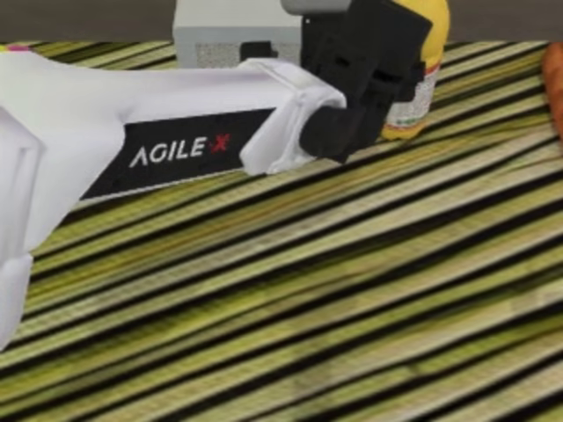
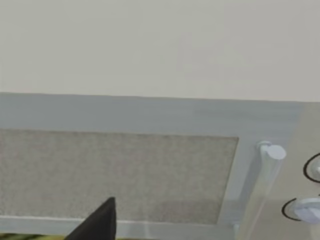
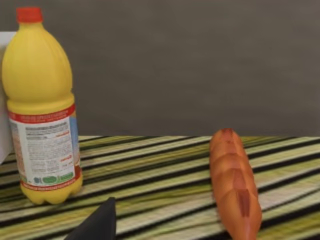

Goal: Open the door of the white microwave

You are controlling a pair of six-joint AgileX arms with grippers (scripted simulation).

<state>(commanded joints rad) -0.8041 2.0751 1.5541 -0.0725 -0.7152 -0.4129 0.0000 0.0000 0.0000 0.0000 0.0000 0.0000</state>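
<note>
Handle (image 2: 268,172) beside the door (image 2: 117,172) shows only from left wrist.

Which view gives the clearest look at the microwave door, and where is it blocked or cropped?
Left wrist view: the door fills the frame, evenly lit, its mesh window, handle and knobs showing, though the frame's edges crop it. Top view: the left arm covers most of the white microwave. Right wrist view: only a white sliver beside the yellow bottle.

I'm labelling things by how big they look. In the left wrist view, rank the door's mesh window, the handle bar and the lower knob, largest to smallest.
1. Mesh window, by far the largest.
2. Handle bar.
3. Lower knob, though the picture's edge cuts it off, so its place is unsure.
</note>
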